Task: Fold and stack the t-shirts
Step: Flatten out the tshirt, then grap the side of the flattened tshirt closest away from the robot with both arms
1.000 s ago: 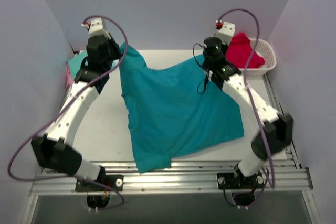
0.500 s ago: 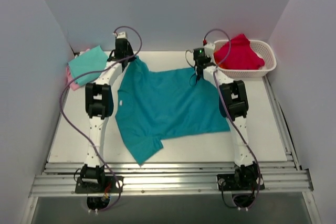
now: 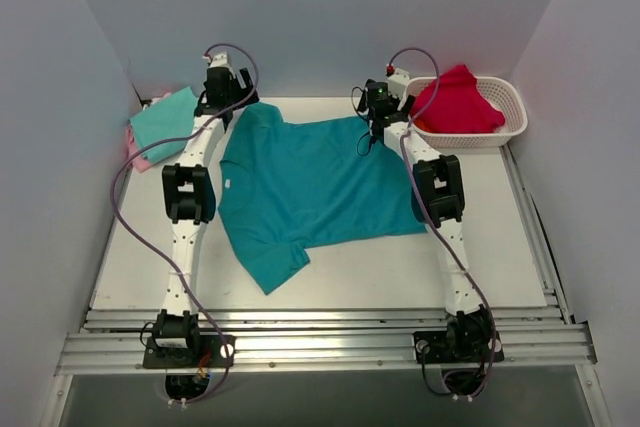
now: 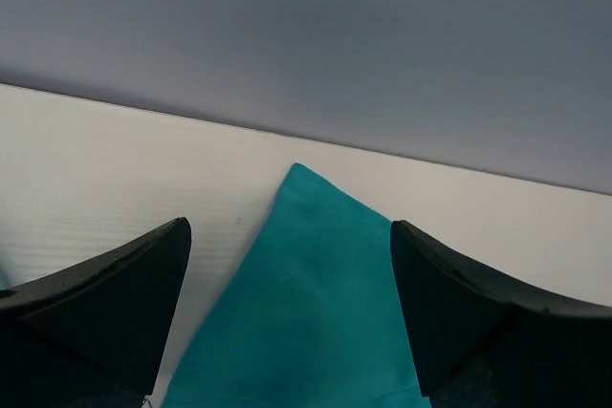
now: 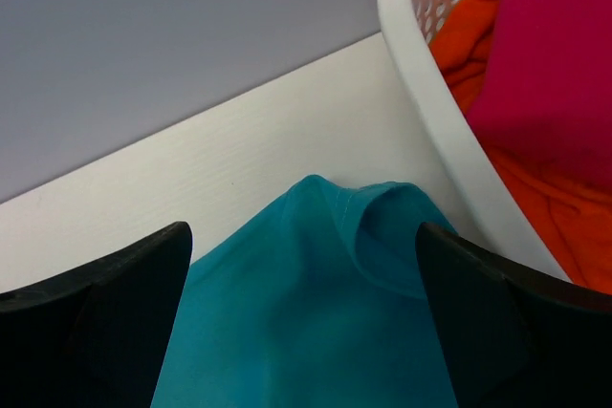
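Teal shirt (image 3: pixel 320 182), airborne a second ago, lies spread at the table's (image 3: pixel 500 247) far edge; left end effector (image 4: pixel 289 228) and right end effector (image 5: pixel 303 231) gape empty, so folding looks next.

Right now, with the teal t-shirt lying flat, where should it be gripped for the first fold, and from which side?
Probably by its two far corners, from above: the teal t-shirt lies spread flat, one corner inside the open left gripper, the other inside the open right gripper.

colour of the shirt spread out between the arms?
The shirt is deep teal, clearest in the top external view.
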`<act>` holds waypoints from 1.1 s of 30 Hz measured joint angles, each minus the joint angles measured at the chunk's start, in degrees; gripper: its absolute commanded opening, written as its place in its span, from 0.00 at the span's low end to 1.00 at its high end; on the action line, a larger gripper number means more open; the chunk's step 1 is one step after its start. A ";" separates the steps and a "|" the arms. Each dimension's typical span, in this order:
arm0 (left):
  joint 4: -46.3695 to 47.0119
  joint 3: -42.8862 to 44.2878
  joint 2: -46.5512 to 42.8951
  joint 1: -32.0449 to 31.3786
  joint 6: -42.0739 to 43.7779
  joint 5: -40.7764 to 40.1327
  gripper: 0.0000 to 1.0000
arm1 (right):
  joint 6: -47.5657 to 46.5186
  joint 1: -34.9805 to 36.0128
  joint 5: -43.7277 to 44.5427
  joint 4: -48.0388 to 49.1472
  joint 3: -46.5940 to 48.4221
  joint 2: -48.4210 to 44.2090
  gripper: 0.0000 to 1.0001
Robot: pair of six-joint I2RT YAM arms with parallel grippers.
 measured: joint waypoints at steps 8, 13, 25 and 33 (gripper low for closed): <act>1.62 -13.00 -10.73 2.19 0.59 -7.54 0.94 | -0.48 1.20 5.81 -0.11 -4.02 -3.91 1.00; 5.05 -36.33 -36.35 1.57 -0.46 -11.85 0.95 | -0.66 2.86 11.45 2.67 -23.28 -20.44 1.00; 15.93 -94.47 -83.56 -17.81 -12.48 -22.75 1.00 | 10.21 17.29 22.36 9.94 -67.23 -59.76 1.00; 1.62 -120.98 -96.59 -32.85 -29.40 -31.39 0.92 | 32.63 33.35 27.08 -6.51 -84.50 -68.24 1.00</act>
